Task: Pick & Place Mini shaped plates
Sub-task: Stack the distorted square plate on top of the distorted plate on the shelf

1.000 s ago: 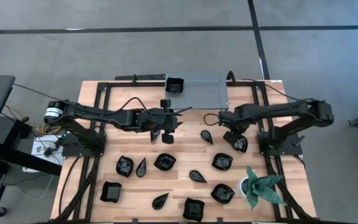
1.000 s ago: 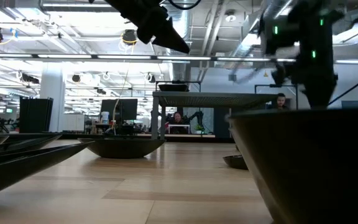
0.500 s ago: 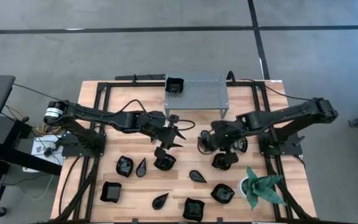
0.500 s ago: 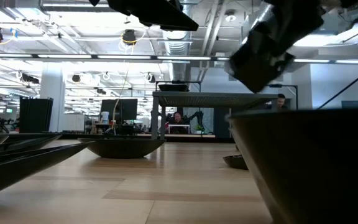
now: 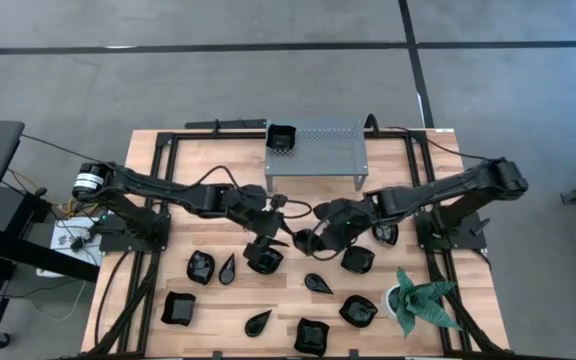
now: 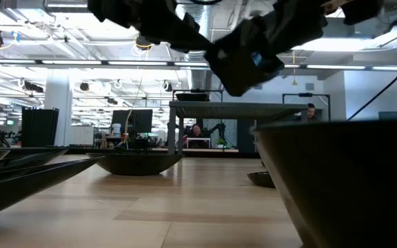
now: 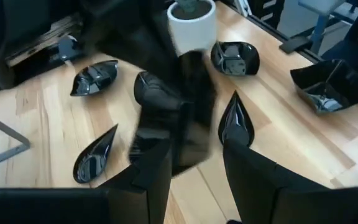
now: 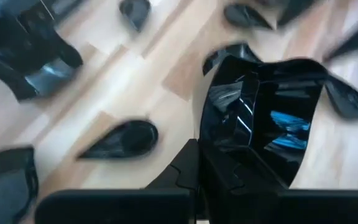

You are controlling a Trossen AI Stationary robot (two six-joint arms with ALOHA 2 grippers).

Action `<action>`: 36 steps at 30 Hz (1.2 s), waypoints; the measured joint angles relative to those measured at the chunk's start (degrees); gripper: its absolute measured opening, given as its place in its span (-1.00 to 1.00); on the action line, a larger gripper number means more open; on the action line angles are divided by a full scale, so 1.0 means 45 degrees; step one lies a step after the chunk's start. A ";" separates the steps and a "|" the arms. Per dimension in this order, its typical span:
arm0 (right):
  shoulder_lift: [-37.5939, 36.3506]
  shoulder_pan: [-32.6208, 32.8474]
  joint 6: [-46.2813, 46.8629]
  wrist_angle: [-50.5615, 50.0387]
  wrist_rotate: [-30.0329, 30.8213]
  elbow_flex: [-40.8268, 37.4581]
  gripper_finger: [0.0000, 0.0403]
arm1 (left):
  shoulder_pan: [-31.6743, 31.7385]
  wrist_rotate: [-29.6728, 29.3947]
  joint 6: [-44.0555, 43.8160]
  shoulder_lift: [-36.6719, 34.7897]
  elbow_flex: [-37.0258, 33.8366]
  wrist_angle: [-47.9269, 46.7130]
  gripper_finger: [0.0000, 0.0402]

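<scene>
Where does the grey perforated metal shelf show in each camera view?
High view: grey perforated metal shelf, far edge of table, centre.
Low view: middle background, on legs.
Left wrist view: part of its frame, at the left edge.
Right wrist view: not in it.
Shared landmark: square black plate on the shelf's corner, in high and low views.

left gripper [image 7: 191, 162]: fingers cut off by edge | right-held mini plate [image 8: 263, 118]: blurred

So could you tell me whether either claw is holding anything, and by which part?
The right claw grips a glossy black plate by its rim. The left claw is open and empty above the table.
</scene>
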 joint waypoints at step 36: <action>-0.0010 -0.1010 -0.0624 0.1201 -0.0686 -0.0005 -0.58 | -0.0247 -0.0025 -0.0793 -0.0010 -0.0891 0.1256 -0.95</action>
